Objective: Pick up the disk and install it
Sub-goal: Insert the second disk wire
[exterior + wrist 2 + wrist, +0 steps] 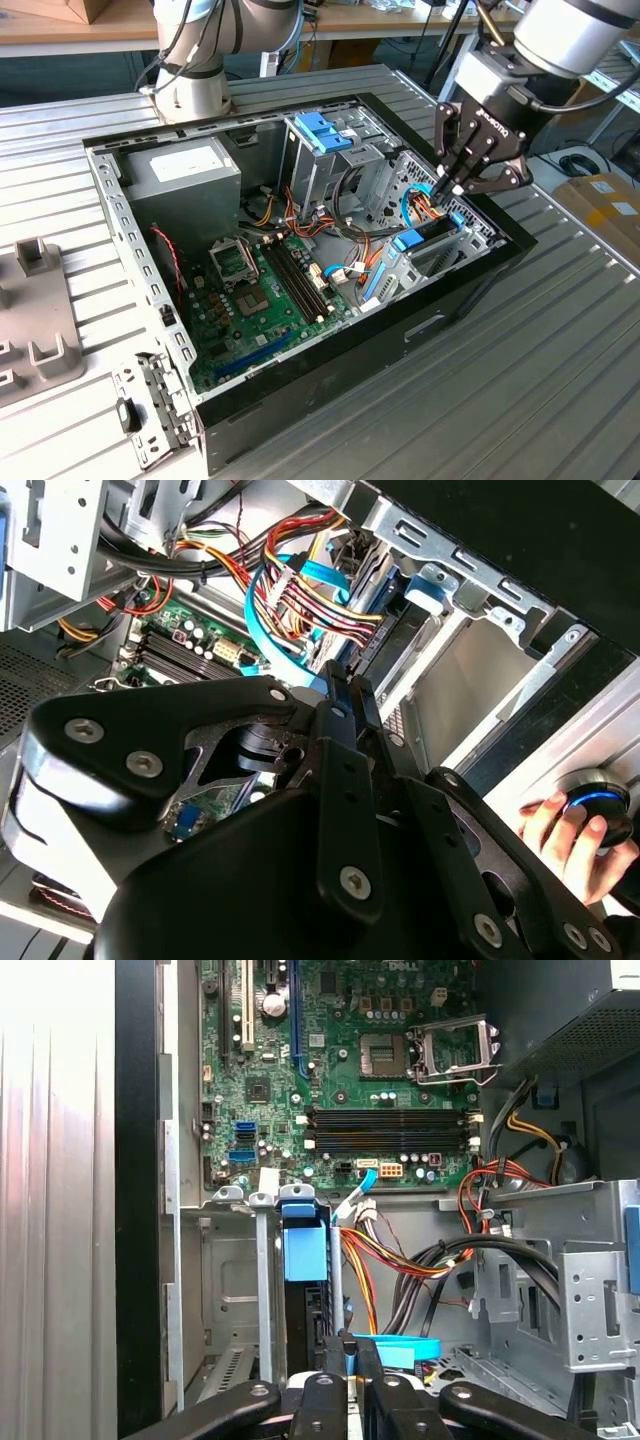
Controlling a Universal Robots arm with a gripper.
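A: Disk [305, 1260] — where is it?
B: Standing on edge in a bay of the open computer case [300, 400] on the bench [520, 380], blue carrier tab up.
A: And the claw [452, 185]?
B: Directly over the disk's end — fingers drawn narrow, close together

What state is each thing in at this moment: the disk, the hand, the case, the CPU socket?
disk: standing on edge in the drive bay, blue frame end up
hand: down at the bay, over the disk
computer case: side panel off, lying on its side
CPU socket: empty, no cooler fitted
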